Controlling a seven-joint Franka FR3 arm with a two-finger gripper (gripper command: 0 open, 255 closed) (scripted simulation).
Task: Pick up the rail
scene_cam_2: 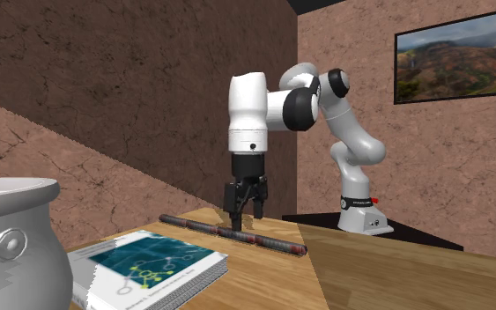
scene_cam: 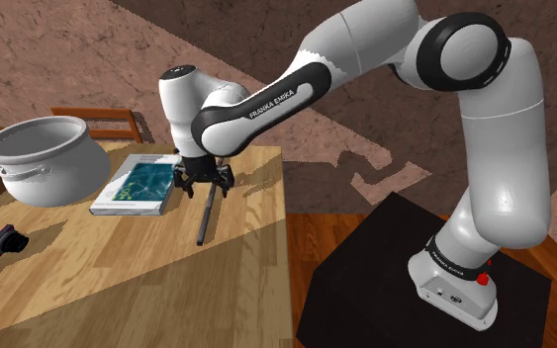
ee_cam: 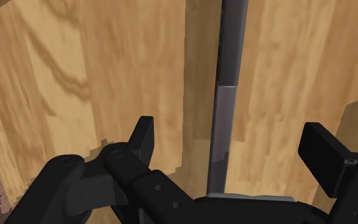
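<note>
1. A wooden table [scene_cam: 147, 277] was seen to carry everything, with the robot's dark stand placed beside it at the shoulder view's lower right.
2. The white arm [scene_cam: 365, 59] was stretched from the stand out over the table, its last link turned straight down.
3. A large pale pot [scene_cam: 44, 158] was set at the table's far end from the stand, well apart from the work.
4. A book [scene_cam: 142, 185] with a blue-green cover was laid flat between the pot and the rail, near the gripper but not touched by it.
5. The rail [scene_cam: 207, 213], a long dark slender bar, was laid flat on the table just beside the book. One end was pointed toward the table's edge in the shoulder view.
6. The gripper [ee_cam: 231, 137] was held upright directly over the rail, near its middle. In the second exterior view it was seen low, just above the bar.
7. The fingers [ee_cam: 144, 133] were spread apart, one on each side of the rail, and the bar was not gripped. The step in hand was judged to be the final alignment before the grasp. A short lowering, if any gap remained, was judged to be called for next, followed by a squeeze across the bar and a level lift, since little tilting could be expected from a hold so close to the middle.
</note>
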